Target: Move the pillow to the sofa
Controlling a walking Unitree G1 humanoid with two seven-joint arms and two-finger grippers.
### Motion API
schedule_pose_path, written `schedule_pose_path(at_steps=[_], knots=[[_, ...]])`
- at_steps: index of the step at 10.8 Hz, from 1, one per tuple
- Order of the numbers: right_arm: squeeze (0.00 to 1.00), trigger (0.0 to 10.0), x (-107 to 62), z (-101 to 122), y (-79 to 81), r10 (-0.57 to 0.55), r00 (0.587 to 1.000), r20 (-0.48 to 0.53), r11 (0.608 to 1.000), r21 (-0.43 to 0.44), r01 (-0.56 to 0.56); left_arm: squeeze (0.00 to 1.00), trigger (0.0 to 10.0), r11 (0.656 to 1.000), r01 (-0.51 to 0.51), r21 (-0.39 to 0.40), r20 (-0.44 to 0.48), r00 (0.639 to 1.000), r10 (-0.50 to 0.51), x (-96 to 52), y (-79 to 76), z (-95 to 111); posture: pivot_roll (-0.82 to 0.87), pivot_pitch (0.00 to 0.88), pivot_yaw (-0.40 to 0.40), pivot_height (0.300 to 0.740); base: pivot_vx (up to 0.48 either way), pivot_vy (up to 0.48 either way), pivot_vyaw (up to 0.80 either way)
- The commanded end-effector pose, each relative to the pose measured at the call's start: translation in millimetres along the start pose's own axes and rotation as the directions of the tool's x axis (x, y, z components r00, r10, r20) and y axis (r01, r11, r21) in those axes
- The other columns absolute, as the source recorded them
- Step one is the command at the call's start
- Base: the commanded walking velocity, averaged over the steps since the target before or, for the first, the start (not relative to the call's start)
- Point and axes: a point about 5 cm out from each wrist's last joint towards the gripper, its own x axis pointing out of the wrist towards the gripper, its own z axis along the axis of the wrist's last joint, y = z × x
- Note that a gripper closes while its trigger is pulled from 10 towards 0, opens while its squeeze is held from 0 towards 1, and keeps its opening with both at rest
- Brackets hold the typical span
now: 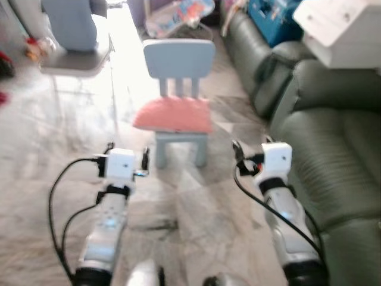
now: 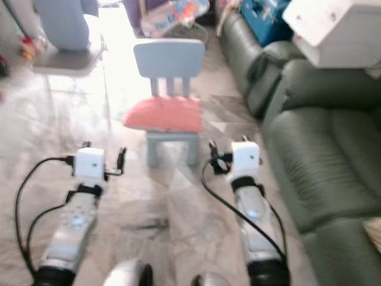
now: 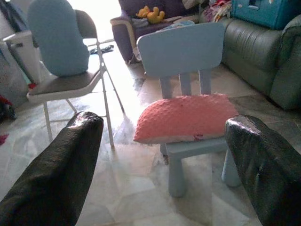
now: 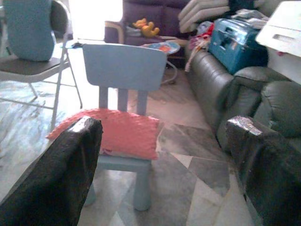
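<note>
Lying flat on the seat of one small light-blue plastic chair (image 1: pixel 178 77), the soft pink bumpy pillow (image 1: pixel 174 114) sits in the upper middle of the eye views. The long dark green leather sofa (image 1: pixel 333 143) fills the right side. The left wrist view shows a yellow soft toy (image 3: pixel 150 13) far back, which lies beyond the top edge of the eye views. The left end effector (image 1: pixel 127 156) and right end effector (image 1: pixel 250 156), both spread wide and holding nothing, hang low in the frame, well apart from the pillow. One grey folding chair (image 3: pixel 70 84) holds one blue cushion (image 3: pixel 57 36).
</note>
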Motion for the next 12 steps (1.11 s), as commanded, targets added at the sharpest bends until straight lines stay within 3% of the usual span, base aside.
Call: schedule_pose_path(at_steps=[1,5,12], knots=[[0.0,10.0,-2.6,-2.7,-10.4,-0.038,0.999,-0.017,0.999,-0.012,0.037,0.0,10.0,0.999,0.03,-0.022,0.028,0.999,-0.029,1.1,-6.1,7.5,0.02,0.098,-0.045,0.74,0.0,0.0,0.0],[0.0,10.0,-2.7,-2.4,-9.9,-0.028,0.999,-0.014,1.0,-0.002,0.028,0.0,10.0,0.999,0.032,-0.027,0.028,0.999,-0.031,0.4,-5.7,7.2,0.01,0.101,-0.047,0.74,0.228,0.0,0.0],[0.0,10.0,-2.6,-2.2,-8.4,-0.009,1.0,-0.014,1.0,-0.01,0.009,0.0,10.0,0.998,0.026,-0.05,-0.002,1.0,-0.026,6.3,-10.9,6.7,0.01,0.099,-0.051,0.74,0.417,0.112,0.0]])
